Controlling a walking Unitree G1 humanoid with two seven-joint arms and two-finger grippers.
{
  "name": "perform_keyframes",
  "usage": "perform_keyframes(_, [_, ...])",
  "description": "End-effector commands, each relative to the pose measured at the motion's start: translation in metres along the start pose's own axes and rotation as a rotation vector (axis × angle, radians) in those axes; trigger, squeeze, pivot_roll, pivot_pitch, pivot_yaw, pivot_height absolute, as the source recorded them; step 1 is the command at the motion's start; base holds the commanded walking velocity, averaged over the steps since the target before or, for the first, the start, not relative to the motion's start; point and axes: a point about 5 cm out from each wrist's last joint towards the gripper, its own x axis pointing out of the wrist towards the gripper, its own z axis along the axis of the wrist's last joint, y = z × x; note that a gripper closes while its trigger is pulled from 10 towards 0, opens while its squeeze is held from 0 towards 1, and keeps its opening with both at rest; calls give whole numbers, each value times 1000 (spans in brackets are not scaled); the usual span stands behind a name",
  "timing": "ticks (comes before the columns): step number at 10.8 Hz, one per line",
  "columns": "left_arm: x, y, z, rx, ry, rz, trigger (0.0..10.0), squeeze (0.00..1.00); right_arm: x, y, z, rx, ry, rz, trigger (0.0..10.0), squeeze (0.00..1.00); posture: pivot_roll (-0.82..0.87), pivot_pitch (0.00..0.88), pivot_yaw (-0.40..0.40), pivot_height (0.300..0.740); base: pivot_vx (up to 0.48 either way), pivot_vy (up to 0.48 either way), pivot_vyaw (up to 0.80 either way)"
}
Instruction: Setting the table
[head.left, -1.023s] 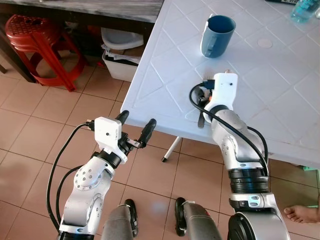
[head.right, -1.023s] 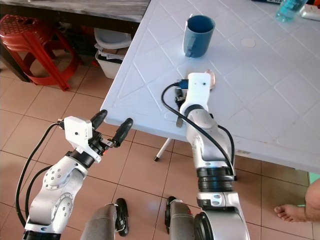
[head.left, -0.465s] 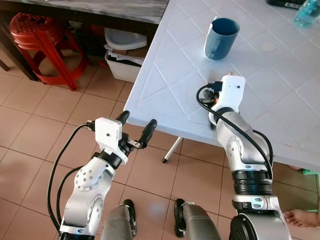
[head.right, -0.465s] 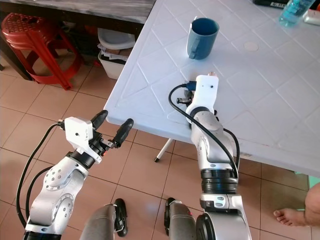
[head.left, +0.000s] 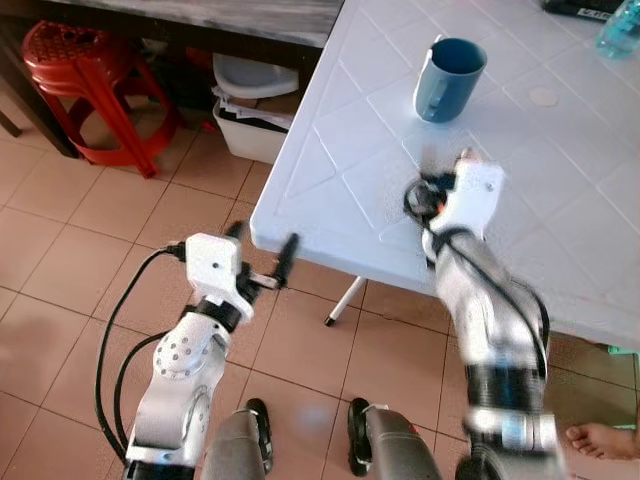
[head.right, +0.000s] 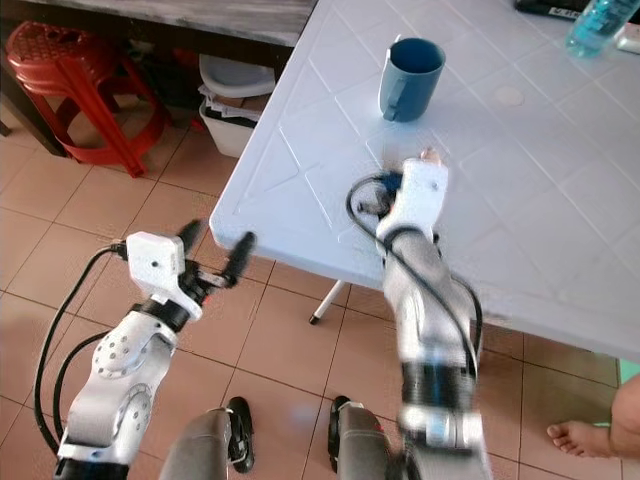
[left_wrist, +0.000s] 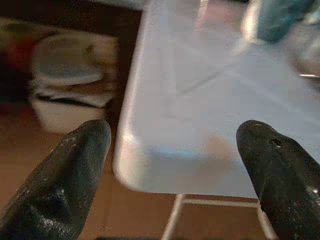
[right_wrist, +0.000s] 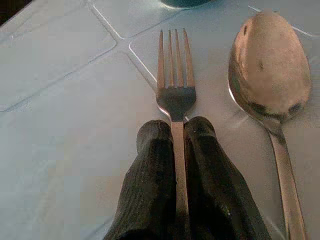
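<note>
While the white plastic table with its diamond-patterned top takes up most of the scene, a red plastic stool is seen on the tiled floor beyond its corner. Just off that corner the left gripper is held with its fingers spread wide. A blue ceramic mug stands on the table. Near the mug, a silver metal fork is pinched by the handle in the right gripper (tines toward the mug), with a silver metal spoon lying just beside it.
</note>
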Motion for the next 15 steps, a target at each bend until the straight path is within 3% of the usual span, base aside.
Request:
perform_keyframes(1, [-2, 4, -5, 1, 26, 33, 10000, 0, -10, -9, -49, 4, 196, -28, 0, 0, -72, 250, 11, 740, 0, 0, 0])
perform_keyframes(4, [4, 7, -5, 12, 16, 57, 10000, 0, -20, -9, -39, 13, 102, -3, 0, 0, -78, 232, 19, 740, 0, 266, 0])
perform_keyframes(5, [6, 8, -4, 12, 12, 65, 10000, 0, -20, -7, -32, 8, 51, 22, 9804, 0, -80, 227, 21, 740, 0, 480, 0])
perform_keyframes(8, [6, 12, -8, -8, 16, 119, 10000, 0, -23, -15, -28, 5, -8, -24, 10000, 0, -77, 201, 36, 740, 0, 480, 0])
perform_keyframes(11, [13, 10, -4, 1, -21, 108, 10000, 0, -16, -12, -12, -83, -112, -27, 10000, 0, -80, 190, 31, 740, 0, 469, 0])
perform_keyframes(14, [23, 11, -2, 12, -40, 102, 10000, 0, -13, -11, 4, -176, -240, -19, 10000, 0, -88, 170, 35, 740, 326, 342, 0])
perform_keyframes(15, [26, 8, 0, 9, -50, 92, 10000, 0, -13, -12, 5, -148, -233, 3, 10000, 0, -89, 159, 34, 740, 431, 0, 0])
